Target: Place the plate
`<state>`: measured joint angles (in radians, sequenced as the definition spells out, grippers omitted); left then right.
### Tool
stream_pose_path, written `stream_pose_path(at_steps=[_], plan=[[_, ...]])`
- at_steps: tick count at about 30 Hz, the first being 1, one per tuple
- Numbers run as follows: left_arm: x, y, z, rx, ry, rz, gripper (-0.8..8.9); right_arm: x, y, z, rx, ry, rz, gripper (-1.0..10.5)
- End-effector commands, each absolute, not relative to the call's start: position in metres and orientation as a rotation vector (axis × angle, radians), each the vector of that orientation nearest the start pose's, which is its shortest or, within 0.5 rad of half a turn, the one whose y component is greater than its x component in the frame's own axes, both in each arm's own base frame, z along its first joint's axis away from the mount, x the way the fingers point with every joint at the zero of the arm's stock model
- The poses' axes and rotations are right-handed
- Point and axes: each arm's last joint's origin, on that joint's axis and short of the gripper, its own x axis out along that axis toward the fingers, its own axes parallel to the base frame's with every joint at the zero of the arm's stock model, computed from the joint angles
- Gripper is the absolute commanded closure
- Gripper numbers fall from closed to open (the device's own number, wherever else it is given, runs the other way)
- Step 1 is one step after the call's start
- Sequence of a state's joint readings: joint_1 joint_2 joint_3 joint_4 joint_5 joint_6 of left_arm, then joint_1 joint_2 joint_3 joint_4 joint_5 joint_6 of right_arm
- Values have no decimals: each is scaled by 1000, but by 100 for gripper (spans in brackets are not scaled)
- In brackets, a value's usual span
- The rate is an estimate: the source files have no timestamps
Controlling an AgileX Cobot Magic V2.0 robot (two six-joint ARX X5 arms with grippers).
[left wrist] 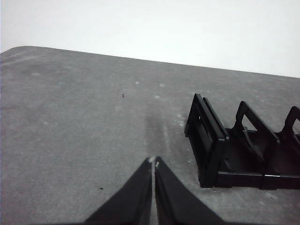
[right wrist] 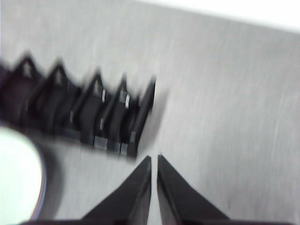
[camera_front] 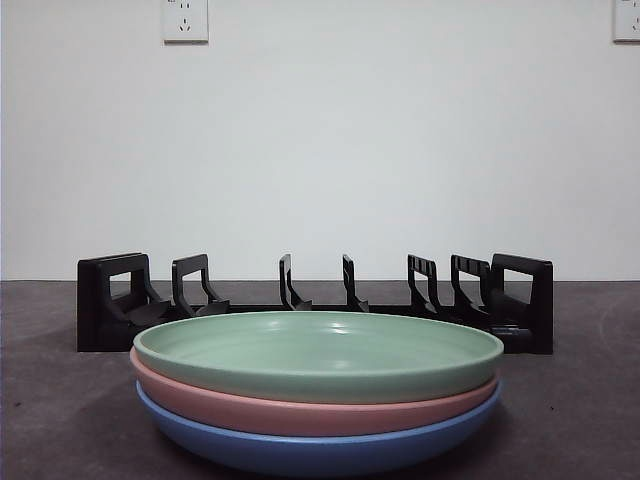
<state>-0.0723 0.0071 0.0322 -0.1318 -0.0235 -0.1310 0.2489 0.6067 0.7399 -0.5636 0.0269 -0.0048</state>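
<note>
Three stacked plates sit nearest on the table (camera_front: 60, 420): green plate (camera_front: 318, 352) on top, pink plate (camera_front: 300, 412), blue plate (camera_front: 320, 452) beneath, before the black rack (camera_front: 315, 300). Left gripper (left wrist: 153, 163) and right gripper (right wrist: 153, 159) hover empty, jaws nearly together.

My right gripper (right wrist: 154, 161) hangs over bare grey table (right wrist: 234, 117), its two black jaws drawn nearly together with only a thin slit between the tips and nothing held. Just beyond the tips sits the end of the black dish rack (right wrist: 79, 112), its upright dividers running away in a row, all blurred. At the edge of my view, near the rack, curves the pale green plate (right wrist: 16, 183), with a blue rim showing beneath it.
</note>
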Motion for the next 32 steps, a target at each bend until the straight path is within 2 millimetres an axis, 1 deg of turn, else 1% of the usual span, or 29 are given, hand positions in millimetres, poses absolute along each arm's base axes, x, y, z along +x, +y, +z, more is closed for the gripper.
stream_pose_path(at_steps=[1,4,7,10,14,16,32], plan=[[96,-6,156,-132,118,-42,806,115,24,280,-81,345,190,929],[96,-6,156,-132,118,-42,806,104,16,245,-48,265,134,929],[96,-6,156,-132,119,-42,806,99,10,211,-34,208,87,929],[96,-6,156,-132,118,-42,806,99,7,184,-22,166,57,929],[96,-6,156,-132,118,-42,806,100,7,159,-11,93,54,929],[96,-6,156,-132,118,-42,806,96,7,157,-16,99,60,929],[96,-6,157,-132,104,-43,806,96,7,157,-19,96,52,929]])
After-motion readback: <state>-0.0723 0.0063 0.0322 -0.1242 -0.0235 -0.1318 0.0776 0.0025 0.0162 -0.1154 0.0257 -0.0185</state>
